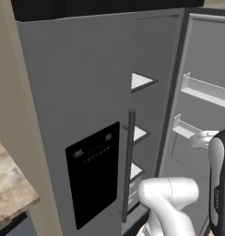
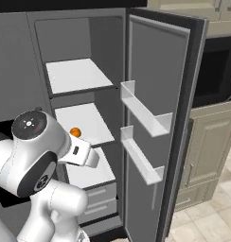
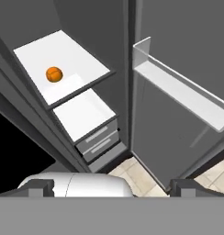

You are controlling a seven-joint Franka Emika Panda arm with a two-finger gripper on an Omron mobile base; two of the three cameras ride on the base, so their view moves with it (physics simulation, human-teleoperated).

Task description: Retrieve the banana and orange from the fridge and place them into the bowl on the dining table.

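In the left base view the fridge (image 1: 86,115) is seen with its right door swung open, in the right base view the orange (image 2: 75,132) is seen on the middle shelf (image 2: 84,123), and in the hand view the gripper (image 3: 112,188) is spread fully, empty, the orange at 11 o'clock.

No readable text anywhere. Black rectangular dispenser panel (image 1: 93,174) on closed grey fridge door (image 1: 73,110) carries rows of small pale marks, too small to read. Dark strip on robot arm link (image 1: 218,196) bears tiny illegible lettering.
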